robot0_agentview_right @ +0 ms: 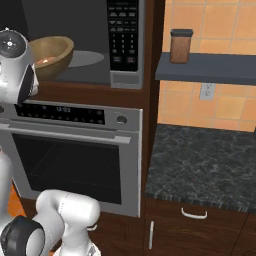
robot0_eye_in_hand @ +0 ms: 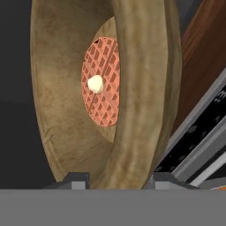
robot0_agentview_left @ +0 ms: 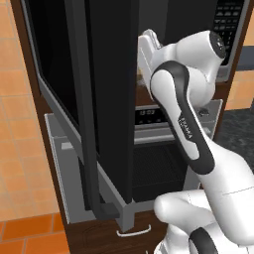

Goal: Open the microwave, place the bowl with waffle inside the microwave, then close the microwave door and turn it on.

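Where wood cabinetry (robot0_agentview_right: 150, 75) ends, tiled wall (robot0_agentview_right: 220, 30)

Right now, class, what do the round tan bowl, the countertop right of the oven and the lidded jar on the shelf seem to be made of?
The round tan bowl looks like matte wood: brown streaked grain shows.
The dark speckled countertop looks like polished stone, perhaps granite: pale veins on black.
The brown lidded jar may be clear glass or plastic with a dark lid; too small to tell.
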